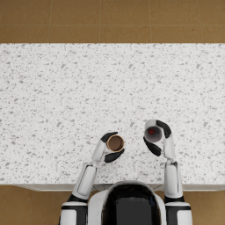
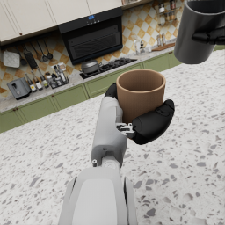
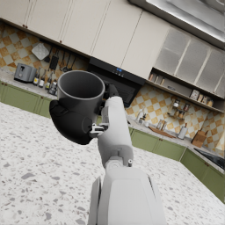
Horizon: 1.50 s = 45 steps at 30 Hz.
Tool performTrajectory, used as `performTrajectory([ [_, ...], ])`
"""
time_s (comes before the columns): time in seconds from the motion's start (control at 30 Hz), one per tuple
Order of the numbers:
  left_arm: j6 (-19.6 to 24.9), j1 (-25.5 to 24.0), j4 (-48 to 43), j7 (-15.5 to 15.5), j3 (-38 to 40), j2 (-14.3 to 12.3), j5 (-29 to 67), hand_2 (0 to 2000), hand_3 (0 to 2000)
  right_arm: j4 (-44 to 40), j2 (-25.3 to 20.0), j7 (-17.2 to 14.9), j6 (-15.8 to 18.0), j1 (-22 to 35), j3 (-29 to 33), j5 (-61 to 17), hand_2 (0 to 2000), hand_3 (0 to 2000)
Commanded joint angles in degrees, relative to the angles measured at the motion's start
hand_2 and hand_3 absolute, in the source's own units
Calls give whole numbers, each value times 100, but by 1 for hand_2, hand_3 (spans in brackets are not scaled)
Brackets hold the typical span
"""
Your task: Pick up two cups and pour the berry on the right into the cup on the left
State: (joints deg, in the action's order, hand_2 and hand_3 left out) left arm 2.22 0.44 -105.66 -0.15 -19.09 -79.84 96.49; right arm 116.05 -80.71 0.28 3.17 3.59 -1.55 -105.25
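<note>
My left hand (image 1: 108, 150) grips a brown cup (image 1: 115, 143), upright and looking empty; in the left wrist view the cup (image 2: 139, 93) sits in the dark fingers (image 2: 151, 123). My right hand (image 1: 159, 139) holds a grey cup (image 1: 152, 132) with a red berry (image 1: 151, 131) inside. That grey cup (image 3: 80, 93) stands upright in the right hand (image 3: 72, 121) in the right wrist view, above the counter. The grey cup (image 2: 198, 30) also shows in the left wrist view, higher than the brown one. The two cups are apart.
A white speckled counter (image 1: 88, 96) spreads ahead of both hands, its near edge by my chest. Brown tiled floor (image 1: 110, 19) lies beyond its far edge. A kitchen wall with stove (image 2: 101, 66), cabinets and utensils shows in the wrist views.
</note>
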Motion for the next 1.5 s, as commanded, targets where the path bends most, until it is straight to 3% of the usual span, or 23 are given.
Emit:
performTrajectory([
  [0.03,0,264,121,0,-18,-202,18,2000,1280,-2,-190,2,4,479,-412,-183,2000,1280],
  [0.2,4,429,337,1,-81,-348,53,2000,1280,-96,-395,6,36,751,-777,-1098,2000,1280],
  [0.5,12,394,492,2,-84,-380,61,2000,1280,27,-615,12,94,1013,-1010,-2749,2000,1280],
  [1.2,10,554,801,6,-127,-593,60,2000,1280,291,-756,35,249,996,-1433,-6609,2000,1280],
  [1.5,13,496,832,3,-133,-596,60,2000,1280,305,-764,38,273,995,-1446,-7728,2000,1280],
])
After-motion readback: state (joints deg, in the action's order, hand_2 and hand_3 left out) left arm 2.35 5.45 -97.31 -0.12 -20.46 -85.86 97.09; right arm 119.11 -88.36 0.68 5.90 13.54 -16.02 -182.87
